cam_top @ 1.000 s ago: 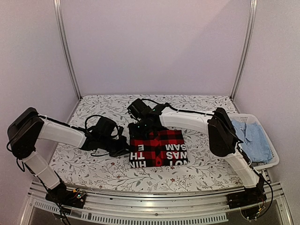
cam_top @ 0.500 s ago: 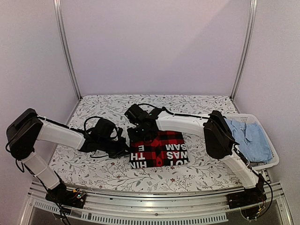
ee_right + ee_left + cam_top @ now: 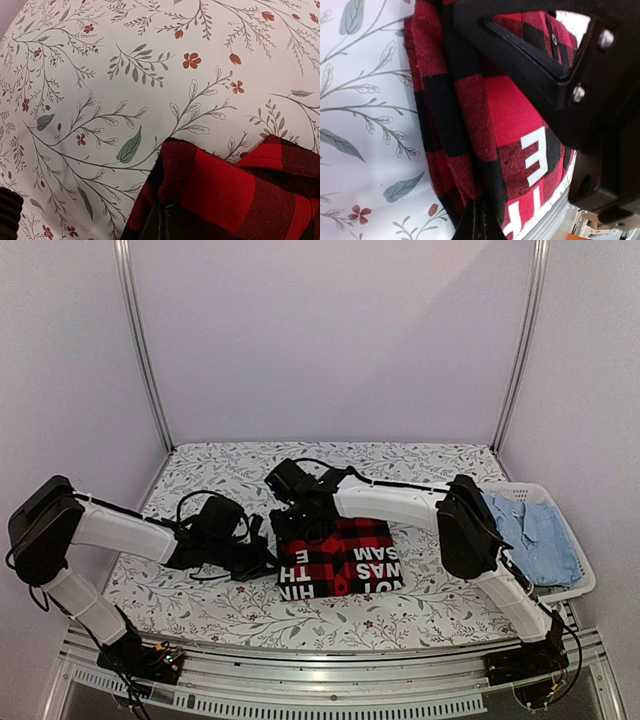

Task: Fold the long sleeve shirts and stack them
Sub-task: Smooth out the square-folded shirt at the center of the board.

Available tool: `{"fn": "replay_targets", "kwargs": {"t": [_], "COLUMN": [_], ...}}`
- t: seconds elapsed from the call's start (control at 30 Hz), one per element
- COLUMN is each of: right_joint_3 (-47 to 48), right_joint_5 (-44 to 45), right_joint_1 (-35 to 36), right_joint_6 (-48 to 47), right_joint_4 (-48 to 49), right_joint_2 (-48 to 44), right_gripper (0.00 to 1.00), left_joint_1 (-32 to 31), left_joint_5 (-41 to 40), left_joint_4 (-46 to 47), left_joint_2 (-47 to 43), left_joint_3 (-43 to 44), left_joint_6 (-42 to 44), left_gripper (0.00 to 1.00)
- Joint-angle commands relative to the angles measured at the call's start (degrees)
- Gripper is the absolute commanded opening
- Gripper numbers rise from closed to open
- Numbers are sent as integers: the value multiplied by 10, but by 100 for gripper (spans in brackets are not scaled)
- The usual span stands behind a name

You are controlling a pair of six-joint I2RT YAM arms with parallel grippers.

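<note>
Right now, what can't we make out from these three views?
- Top view: the left gripper and right gripper cover the checked shirt's left edge, so the pinch points are hidden.
- Left wrist: only the fingertips show at the bottom edge, and black hardware hides the shirt's right side.
- Right wrist: only the fingertips show at the bottom edge, with cloth around them.
- Basket: the blue cloth is bunched, so the count is unclear.

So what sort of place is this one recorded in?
Probably a lab test booth, not a home: plain panels between metal posts, a floral-covered table holding a red checked shirt, and a white basket of blue clothes beside it.
</note>
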Motion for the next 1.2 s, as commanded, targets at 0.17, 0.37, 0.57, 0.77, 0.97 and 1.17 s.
{"fn": "replay_targets", "kwargs": {"t": [0.17,0.37,0.57,0.77,0.97,1.17], "right_joint_3": [13,15,15,17,17,16], "right_joint_5": [4,3,1,-8,-33,-88], "right_joint_1": [2,0,-4,-10,-18,-21], "right_joint_6": [17,21,26,26,34,44], "right_joint_4": [35,50,58,66,77,92], "right_joint_2": [-51,-53,-52,-43,-16,10], "right_gripper": [0,0,0,0,0,0], "left_joint_1": [-18,-25,-39,-55,-63,-64], "left_joint_5": [15,15,18,21,23,25], "left_joint_4": [-2,6,19,30,40,38], "left_joint_2": [-42,-38,-21,-8,-4,-8], "left_joint_3": [-23,-38,-43,-42,-60,-68], "left_joint_6": [3,-1,-5,-12,-23,-26], "left_gripper": [0,0,0,0,0,2]}}
